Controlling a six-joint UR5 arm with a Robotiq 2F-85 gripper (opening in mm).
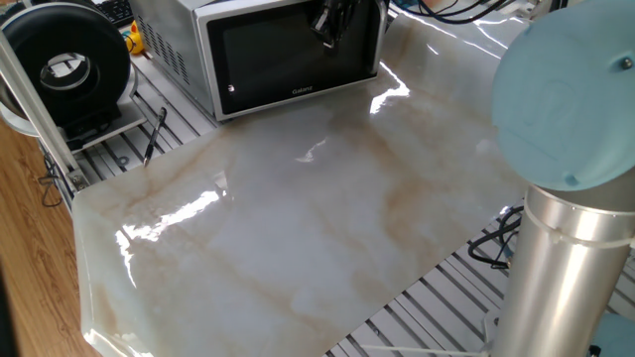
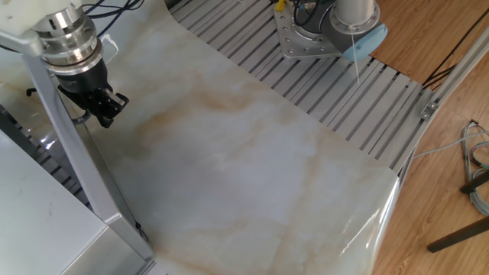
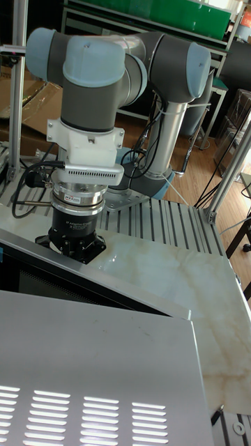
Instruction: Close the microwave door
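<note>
One big thing dominates here: the microwave [image 1: 189, 45], sitting at the far corner of the marble table [image 1: 298, 228], and honestly the microwave door [image 1: 288, 55] still looks ajar, dark glass facing out over the tabletop. Next to it on the left there's a round black spool device [image 1: 64, 64] on the slotted metal bed. Then the gripper [image 1: 332, 22], which hangs right in front of the door's upper right part, over by the handle side; from the other fixed view it sits [image 2: 103, 103] over the marble tabletop, pointing down and toward the door. So the door lies straight ahead of the fingers, its long axis running left-right across the front, and any push would go directly into the glass face. Whether it's touching the door or just shy of it, I can't tell. Jaws look close together with nothing between them, though it's small and dark, so not certain. I'd guess the closing isn't done yet, the door still needs pushing shut.
</note>
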